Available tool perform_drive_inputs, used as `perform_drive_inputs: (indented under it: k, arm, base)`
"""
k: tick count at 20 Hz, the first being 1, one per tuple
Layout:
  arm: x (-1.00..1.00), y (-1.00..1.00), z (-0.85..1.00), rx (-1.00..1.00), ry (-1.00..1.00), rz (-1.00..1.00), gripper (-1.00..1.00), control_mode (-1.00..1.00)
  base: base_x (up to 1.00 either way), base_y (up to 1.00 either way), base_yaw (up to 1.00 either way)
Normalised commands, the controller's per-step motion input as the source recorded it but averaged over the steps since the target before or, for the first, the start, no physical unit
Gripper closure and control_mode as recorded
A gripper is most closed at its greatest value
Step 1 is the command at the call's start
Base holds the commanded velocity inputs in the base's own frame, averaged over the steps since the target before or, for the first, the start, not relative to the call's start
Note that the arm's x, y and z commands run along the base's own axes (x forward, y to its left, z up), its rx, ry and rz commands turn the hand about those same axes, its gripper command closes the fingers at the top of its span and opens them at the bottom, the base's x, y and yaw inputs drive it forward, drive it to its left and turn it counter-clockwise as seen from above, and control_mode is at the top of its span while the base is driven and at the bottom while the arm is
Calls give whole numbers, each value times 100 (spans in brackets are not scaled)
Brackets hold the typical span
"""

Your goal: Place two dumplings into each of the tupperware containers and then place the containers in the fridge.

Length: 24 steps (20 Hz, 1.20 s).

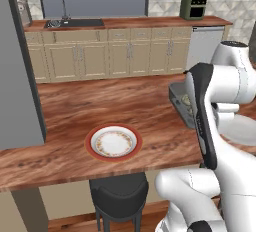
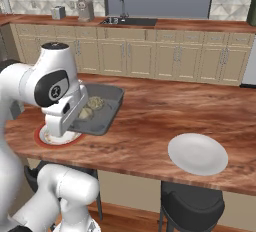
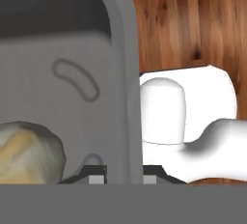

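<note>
The dark grey tupperware container [image 2: 102, 107] is held up in the air in front of the wooden tabletop [image 2: 165, 111] near its left end in the right base view, partly hidden behind the robot's arm, and its base is clear of the wood. Two greenish-tan dumplings [image 2: 90, 108] lie side by side inside it, close to the wall nearest the arm. In the hand view the gripper [image 3: 124, 175] has one finger on each side of the container's rim, the jaws drawn close and pinching that wall, with one dumpling just inside the tray beside the inner finger. From the left base view, only a corner of the container shows past the arm, with a dumpling visible in it. A red-rimmed plate [image 1: 113, 142] rests on the tabletop near its front edge, with nothing on it; in the right base view it appears just beside the container, under the arm. A plain white plate [image 2: 197, 153] sits well apart toward the other end of the tabletop.
</note>
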Motion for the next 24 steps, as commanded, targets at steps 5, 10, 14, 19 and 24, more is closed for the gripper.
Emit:
perform_drive_inputs:
  k: [5, 10, 14, 19, 24]
  arm:
    - [0, -7, 0, 0, 0, 0, 100, 100]
    - [0, 0, 0, 0, 0, 0, 100, 100]
    - [0, 0, 0, 0, 0, 0, 100, 100]
    - [0, 0, 0, 0, 0, 0, 100, 100]
    - [0, 0, 0, 0, 0, 0, 100, 100]
  base:
    - [-5, 0, 0]
    - [-100, 18, 14]
    - [-95, 94, 56]
    - [-61, 100, 70]
    - [-5, 100, 32]
